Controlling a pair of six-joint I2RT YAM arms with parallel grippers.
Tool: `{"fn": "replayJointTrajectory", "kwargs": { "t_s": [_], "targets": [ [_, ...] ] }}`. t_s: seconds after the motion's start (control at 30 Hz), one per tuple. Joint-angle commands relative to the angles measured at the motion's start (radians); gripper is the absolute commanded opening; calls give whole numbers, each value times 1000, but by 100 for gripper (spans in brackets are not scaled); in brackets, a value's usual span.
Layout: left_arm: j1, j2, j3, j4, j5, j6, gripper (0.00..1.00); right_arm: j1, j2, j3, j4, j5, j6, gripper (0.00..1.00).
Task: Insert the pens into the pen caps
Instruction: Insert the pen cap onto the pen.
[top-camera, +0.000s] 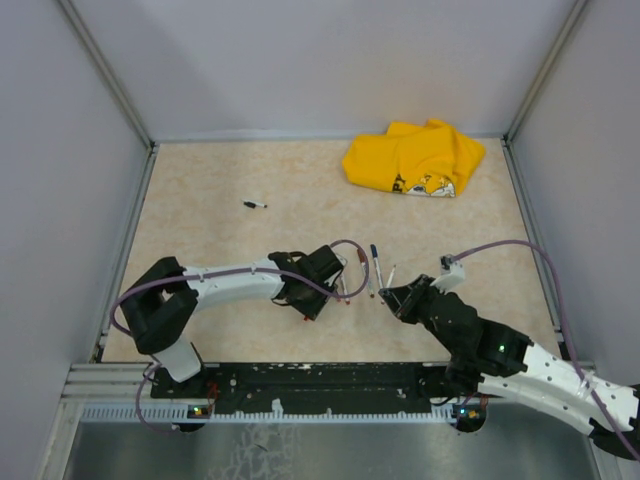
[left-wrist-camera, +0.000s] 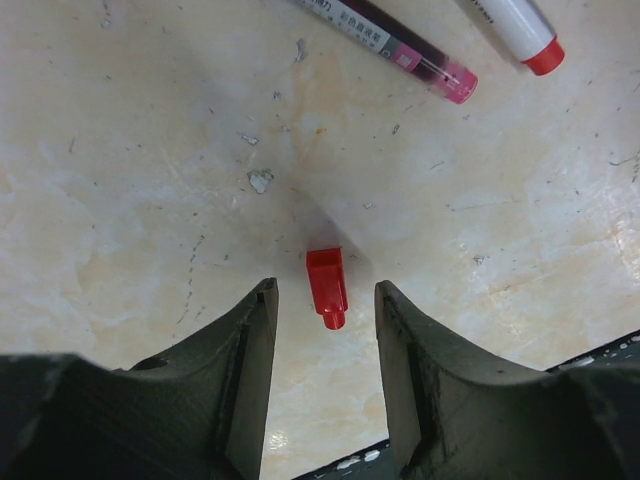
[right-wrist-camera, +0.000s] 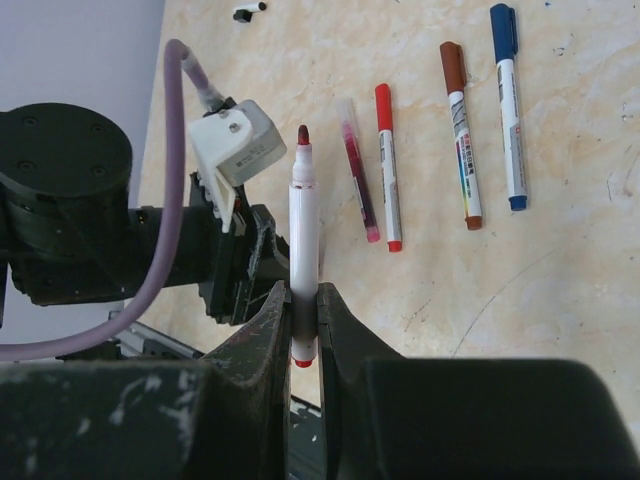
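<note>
The left gripper hangs open astride the red cap, lying flat on the bench toward its near edge; the right gripper clamps an uncapped red pen. Closing off-centre could flick the cap away or grip it skewed, spoiling insertion.

The yellow cloth carries dark letters, and the visible end looks like "PY". The clear pen has a white label with dark characters, too blurred to read. Barrel print on the brown-capped pen is too small to read.
</note>
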Motion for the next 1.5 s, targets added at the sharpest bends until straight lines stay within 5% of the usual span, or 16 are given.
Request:
{"fn": "replayJointTrajectory", "kwargs": {
  "t_s": [0.0, 0.6, 0.93, 1.27, 1.47],
  "targets": [
    [-16, 30, 21, -27, -30, -16, 49, 6, 7, 8, 54, 20, 19, 0],
    [-29, 96, 31, -2, -18, -24, 40, 6, 3, 6, 47, 23, 19, 0],
    [-32, 58, 32, -12, -34, -26, 19, 6, 2, 5, 42, 26, 17, 0],
    [-29, -185, -1, 72, -96, -45, 2, 6, 8, 41, 45, -13, -96, 0],
    [-15, -471, -141, 270, -107, -115, 1, 6, 44, 47, 133, -78, -182, 0]
  ]
}}
